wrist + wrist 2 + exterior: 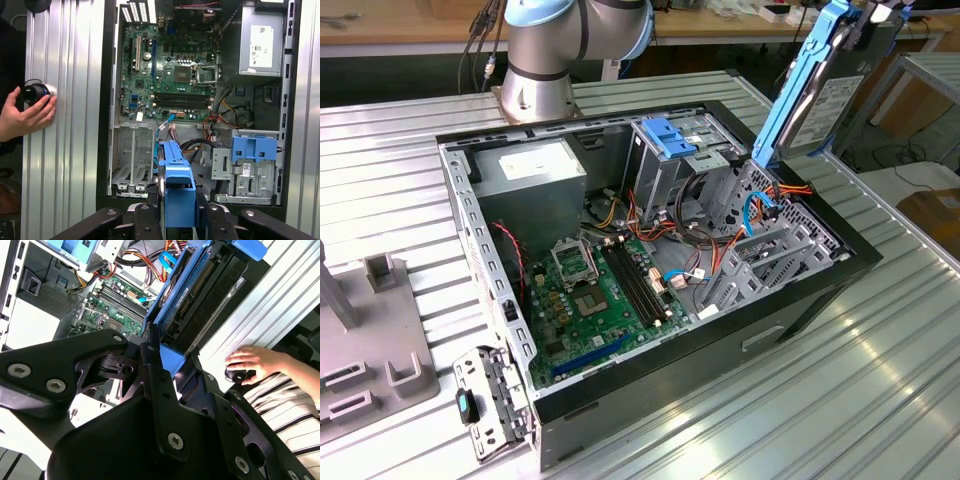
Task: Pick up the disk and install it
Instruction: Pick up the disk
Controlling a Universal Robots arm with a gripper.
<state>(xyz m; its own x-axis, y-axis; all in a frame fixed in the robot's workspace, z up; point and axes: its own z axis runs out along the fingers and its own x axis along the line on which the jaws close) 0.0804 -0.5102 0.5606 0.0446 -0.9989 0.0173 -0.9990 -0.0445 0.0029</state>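
The disk hangs tilted in the air above the far right corner of the open computer case, its long bright blue carrier rail pointing down toward the metal drive cage. My gripper is shut on its upper end at the exterior view's top right. In the second wrist view the black fingers clamp the blue-framed disk edge-on. The first wrist view looks down past the gripper and the disk's blue carrier onto the empty bays of the cage.
A light-blue latch piece tops the other cage by the motherboard. A person's hand rests on a black round knob on the ribbed table beside the case. A grey fixture stands at the exterior view's left.
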